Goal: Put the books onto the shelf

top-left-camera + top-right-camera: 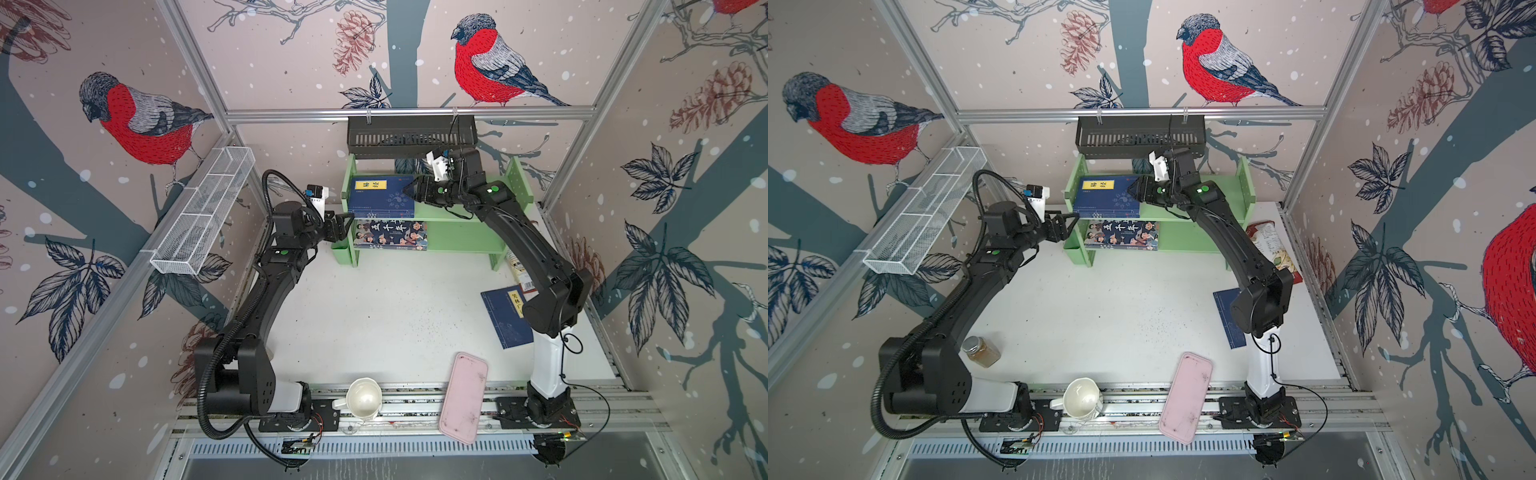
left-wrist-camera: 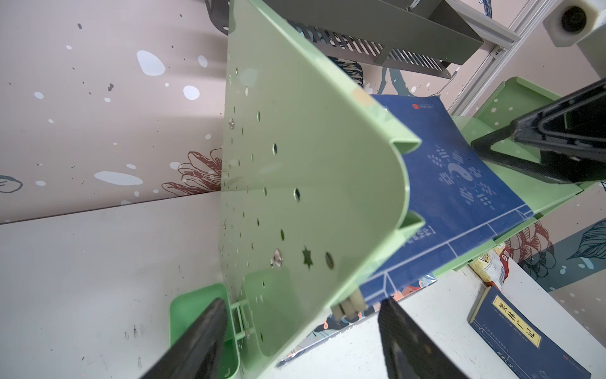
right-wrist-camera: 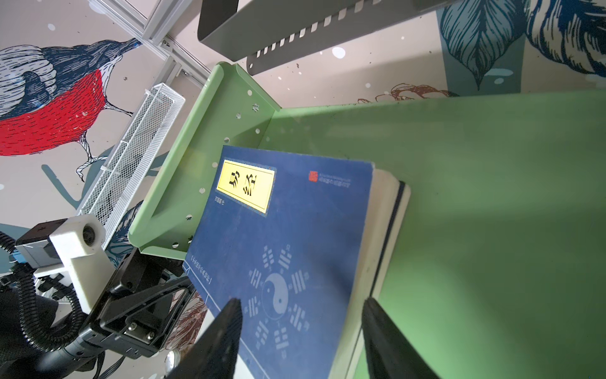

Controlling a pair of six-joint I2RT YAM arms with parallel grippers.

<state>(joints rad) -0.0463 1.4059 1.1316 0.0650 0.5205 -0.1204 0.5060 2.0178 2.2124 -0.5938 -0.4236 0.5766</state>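
Shelf [image 1: 457,237]: two tiers. The upper one holds a flat stack of navy books [image 1: 380,199] at its left end, and the lower one holds one cartoon-cover book [image 1: 390,235].
Count: at least two in the stack; one more navy book [image 1: 505,324] lies on the worktop [image 1: 374,316].
Heading: that book's long axis runs near-to-far, label end far.
Left gripper [image 1: 344,226]: jaws parted, empty, at the shelf's left panel.
Right gripper [image 3: 300,308]: jaws parted over the stack's right edge, clamping nothing.

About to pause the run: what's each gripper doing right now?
Left gripper: open, straddling the side panel of the green shelf; no grip evident.
Right gripper: open over the top navy book, holding nothing.
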